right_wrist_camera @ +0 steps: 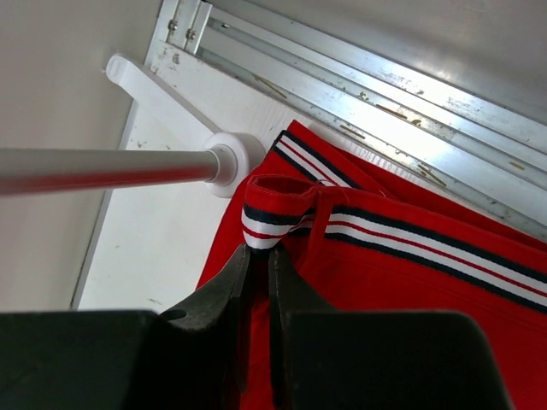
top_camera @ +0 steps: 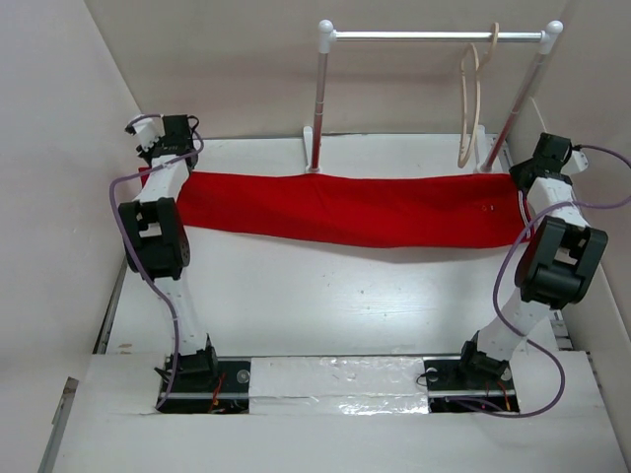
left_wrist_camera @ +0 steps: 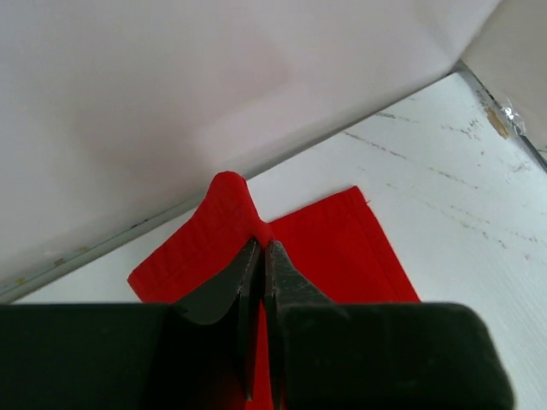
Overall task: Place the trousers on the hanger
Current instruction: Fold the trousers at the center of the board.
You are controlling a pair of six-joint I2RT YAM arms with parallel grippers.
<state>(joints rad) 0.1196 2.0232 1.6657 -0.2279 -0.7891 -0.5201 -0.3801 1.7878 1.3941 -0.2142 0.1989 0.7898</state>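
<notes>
Both left gripper [left_wrist_camera: 262, 245] and right gripper [right_wrist_camera: 259, 250] clamp the trousers [top_camera: 345, 212], stretched before rack [top_camera: 434, 35] and hanger [top_camera: 478, 99].

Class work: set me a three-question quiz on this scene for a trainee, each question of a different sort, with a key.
1. True or false: the hanger hangs on the rack bar.
2. What do the right fingers pinch? A the striped band of the trousers; B the hanger's hook; C the rack's post.
3. Short answer: what are the left fingers shut on?
Key: 1 true; 2 A; 3 the trousers.
</notes>
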